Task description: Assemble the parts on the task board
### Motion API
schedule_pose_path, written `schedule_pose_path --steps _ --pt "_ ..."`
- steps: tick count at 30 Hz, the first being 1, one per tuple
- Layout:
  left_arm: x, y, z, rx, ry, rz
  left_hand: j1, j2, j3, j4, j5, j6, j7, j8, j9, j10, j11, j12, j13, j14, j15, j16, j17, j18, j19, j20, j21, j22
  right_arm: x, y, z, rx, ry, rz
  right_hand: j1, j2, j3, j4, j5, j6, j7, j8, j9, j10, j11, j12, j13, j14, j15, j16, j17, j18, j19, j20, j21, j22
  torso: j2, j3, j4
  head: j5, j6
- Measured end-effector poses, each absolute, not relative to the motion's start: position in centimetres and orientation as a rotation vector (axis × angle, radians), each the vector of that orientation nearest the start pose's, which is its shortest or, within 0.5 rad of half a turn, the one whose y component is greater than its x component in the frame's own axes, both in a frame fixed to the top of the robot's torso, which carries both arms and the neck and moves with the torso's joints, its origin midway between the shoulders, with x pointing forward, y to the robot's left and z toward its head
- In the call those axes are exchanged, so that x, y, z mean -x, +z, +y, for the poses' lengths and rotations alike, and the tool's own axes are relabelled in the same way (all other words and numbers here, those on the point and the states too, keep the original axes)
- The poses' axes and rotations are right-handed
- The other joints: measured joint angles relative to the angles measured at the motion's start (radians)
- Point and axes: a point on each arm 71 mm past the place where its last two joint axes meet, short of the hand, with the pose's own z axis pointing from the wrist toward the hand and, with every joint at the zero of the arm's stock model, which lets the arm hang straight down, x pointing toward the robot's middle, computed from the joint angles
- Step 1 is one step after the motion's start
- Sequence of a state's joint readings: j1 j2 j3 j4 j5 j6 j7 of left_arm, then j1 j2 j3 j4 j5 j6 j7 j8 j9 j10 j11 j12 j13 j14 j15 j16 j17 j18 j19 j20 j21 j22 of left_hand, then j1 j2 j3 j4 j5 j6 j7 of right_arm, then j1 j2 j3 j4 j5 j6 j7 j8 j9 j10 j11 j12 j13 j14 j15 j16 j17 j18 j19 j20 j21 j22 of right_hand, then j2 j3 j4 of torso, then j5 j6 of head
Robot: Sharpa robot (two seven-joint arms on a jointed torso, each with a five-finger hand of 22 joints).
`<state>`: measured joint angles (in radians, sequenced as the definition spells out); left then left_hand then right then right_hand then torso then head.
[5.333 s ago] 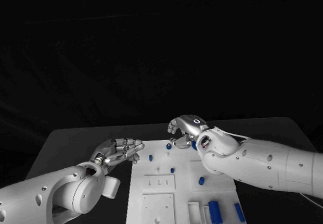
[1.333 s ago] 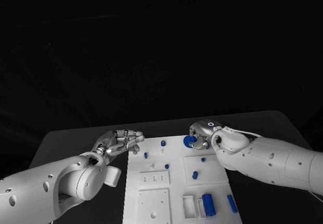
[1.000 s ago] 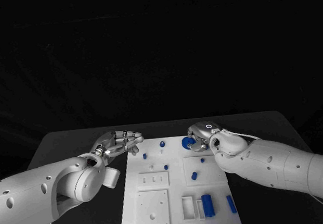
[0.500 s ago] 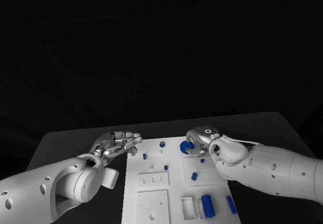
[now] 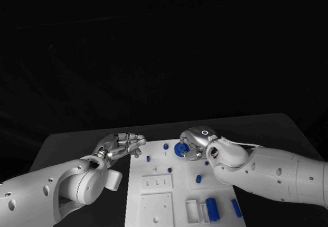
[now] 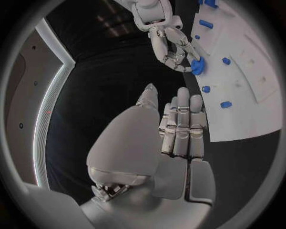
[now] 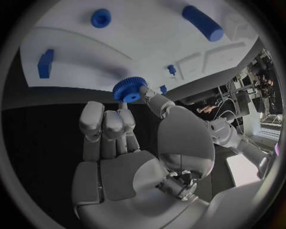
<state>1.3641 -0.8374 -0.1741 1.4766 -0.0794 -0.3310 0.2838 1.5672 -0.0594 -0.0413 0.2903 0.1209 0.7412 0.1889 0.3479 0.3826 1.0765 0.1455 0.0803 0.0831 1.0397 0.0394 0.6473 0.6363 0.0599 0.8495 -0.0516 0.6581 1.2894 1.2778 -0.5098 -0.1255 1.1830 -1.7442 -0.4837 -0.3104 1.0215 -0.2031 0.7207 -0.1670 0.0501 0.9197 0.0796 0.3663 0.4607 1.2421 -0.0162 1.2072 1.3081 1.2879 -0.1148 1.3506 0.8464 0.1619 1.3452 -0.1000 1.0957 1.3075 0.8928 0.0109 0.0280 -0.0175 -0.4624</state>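
A blue toothed gear (image 5: 180, 149) sits pinched in the fingertips of the right robot hand (image 5: 195, 140), above the far end of the white task board (image 5: 161, 209), while the left robot hand (image 5: 118, 145) hovers just beside the board's left edge over the bench (image 5: 75, 144), fingers loosely curled, holding nothing.

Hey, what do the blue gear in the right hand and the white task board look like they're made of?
The blue gear, pinched by the right hand, looks like matte moulded or printed plastic: even colour, crisp teeth, no metallic glint. The task board also looks like matte white plastic, with cleanly cut recesses; painted metal can't be ruled out.
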Motion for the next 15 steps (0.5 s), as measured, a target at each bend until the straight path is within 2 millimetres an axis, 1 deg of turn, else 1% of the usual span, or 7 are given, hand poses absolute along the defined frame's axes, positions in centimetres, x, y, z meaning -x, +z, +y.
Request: schedule_pose_path --steps 3,9,12,14,15 --pt "-51.0 -15.4 22.4 0.985 -1.372 1.521 0.0 0.0 0.0 0.0 0.0 0.0 0.0 0.0 -0.001 -0.001 -0.001 0.0 0.0 0.0 0.0 0.0 0.0 0.0 0.003 -0.001 0.0 0.0 -54.3 -17.4 -11.9 0.295 0.381 1.404 -0.007 -0.007 0.003 0.003 0.0 0.001 0.0 0.0 0.0 0.002 0.002 0.0 0.0 0.0 0.0 0.0 0.001 0.0 0.0 0.0 0.0 0.0 0.0 -0.0001 0.0 0.003 0.0" --pt "-51.0 -15.4 22.3 0.98 -1.371 1.522 0.0 0.0 0.0 0.0 0.0 0.0 0.0 0.0 -0.001 -0.001 -0.001 0.0 0.0 0.0 0.0 0.0 -0.001 0.0 -0.001 -0.004 0.004 0.0 -53.8 -17.4 -9.6 0.321 0.417 1.393 -0.006 -0.006 0.003 0.003 0.0 0.002 -0.002 0.0 -0.001 0.002 0.002 0.0 0.0 0.0 0.0 0.0 0.001 0.0 0.0 0.0 0.0 0.0 0.001 -0.0001 0.0012 0.007 0.001" --pt "-51.0 -15.4 22.2 0.977 -1.373 1.523 0.0 0.0 0.0 0.0 0.0 0.0 0.0 0.0 -0.001 -0.001 -0.001 0.0 0.0 0.0 0.0 0.0 -0.001 0.0 -0.001 -0.004 0.004 0.0 -53.7 -17.5 -8.8 0.332 0.422 1.388 -0.007 -0.006 0.005 0.005 0.0 0.003 -0.002 -0.001 -0.001 0.002 0.002 0.0 0.0 0.0 0.0 0.0 0.002 0.0 0.0 0.0 0.0 0.0 0.001 -0.0014 0.0029 0.007 0.002" --pt "-51.0 -15.4 22.1 0.976 -1.373 1.524 0.0 0.0 0.0 0.0 0.0 0.0 0.0 0.0 -0.001 -0.001 -0.001 0.0 0.0 0.0 0.0 0.0 -0.001 0.0 -0.001 -0.004 0.004 0.0 -53.8 -17.6 -8.4 0.337 0.42 1.385 -0.006 -0.007 0.007 0.007 0.0 0.003 -0.003 -0.006 -0.001 0.002 0.002 0.0 0.0 0.0 0.0 0.0 0.002 0.0 0.0 0.0 0.0 0.0 0.001 -0.0028 0.0039 0.007 0.003" --pt "-51.0 -15.4 22.1 0.975 -1.373 1.524 0.0 0.0 0.0 0.0 0.0 0.0 0.0 0.0 -0.001 -0.001 -0.001 0.0 0.0 0.0 0.0 0.0 -0.001 0.0 -0.001 -0.004 0.004 0.0 -53.9 -17.6 -8.3 0.339 0.417 1.384 -0.007 -0.006 0.007 0.007 0.0 0.003 -0.003 -0.007 -0.001 0.002 0.002 0.0 0.0 0.0 0.0 0.0 0.003 0.0 0.0 0.0 0.0 0.0 0.001 -0.0028 0.0041 0.007 0.003"
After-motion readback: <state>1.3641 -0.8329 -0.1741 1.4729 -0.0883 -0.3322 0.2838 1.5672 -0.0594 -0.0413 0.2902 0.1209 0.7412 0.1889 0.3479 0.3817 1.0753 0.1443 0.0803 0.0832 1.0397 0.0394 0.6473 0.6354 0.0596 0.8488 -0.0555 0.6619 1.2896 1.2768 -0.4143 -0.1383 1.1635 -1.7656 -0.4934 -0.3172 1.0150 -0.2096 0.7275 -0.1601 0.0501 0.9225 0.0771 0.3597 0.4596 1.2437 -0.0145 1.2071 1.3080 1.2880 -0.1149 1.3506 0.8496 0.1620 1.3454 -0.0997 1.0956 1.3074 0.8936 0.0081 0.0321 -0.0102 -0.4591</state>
